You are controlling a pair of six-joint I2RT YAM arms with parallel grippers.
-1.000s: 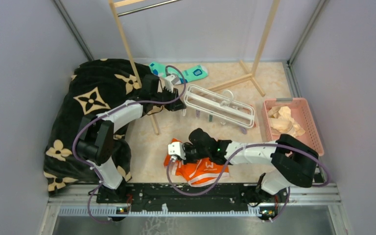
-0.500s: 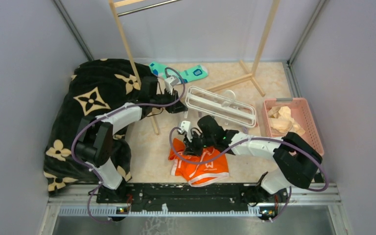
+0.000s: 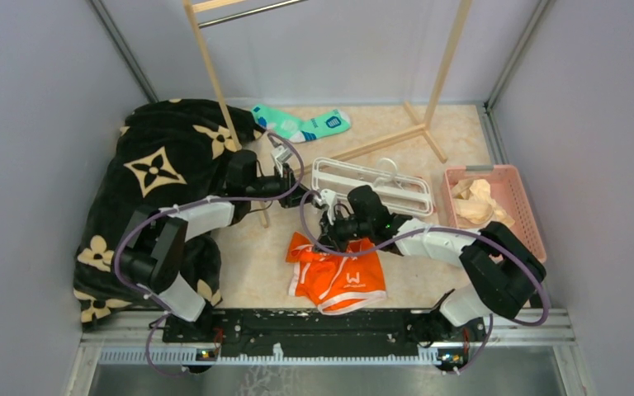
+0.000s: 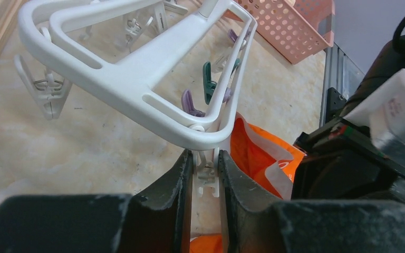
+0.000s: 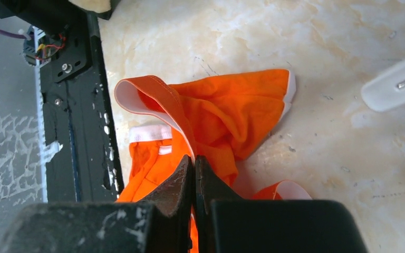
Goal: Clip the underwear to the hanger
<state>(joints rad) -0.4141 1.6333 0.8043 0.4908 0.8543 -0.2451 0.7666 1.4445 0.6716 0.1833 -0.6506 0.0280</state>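
Moved since a second ago: right gripper (image 3: 328, 216) has gone from 6 o'clock up toward table centre, drawing one edge of the underwear (image 3: 337, 276) with it. Left gripper (image 3: 291, 177) has come back from 11 o'clock, bringing the hanger (image 3: 373, 183) end nearer.

1. Underwear: orange, white trim, W logo facing up. Bulk lies at 6 o'clock, with one edge raised toward the hanger. Waistband lettering not legible.
2. Hanger: white frame at table centre, running toward 3 o'clock. Purple clip (image 4: 189, 101) and teal clip (image 4: 208, 87) dangle beneath. In the right wrist view only one white tip shows, cut off at 3 o'clock.
3. Left gripper: narrow, fingers (image 4: 182, 176) pinching a small white clip under the hanger's near corner. Orange fabric sits just beside them; contact with the clip cannot be told.
4. Right gripper: fingers (image 5: 179, 182) pressed together on orange fabric beside the white trim. In the top view the wrist hides this grip.
5. Pink basket (image 3: 522, 216): 3 o'clock, holding beige cloth (image 3: 479, 200).
6. Teal sock (image 3: 301, 125): 12 o'clock.
7. Black blanket (image 3: 157, 165): 9 o'clock.
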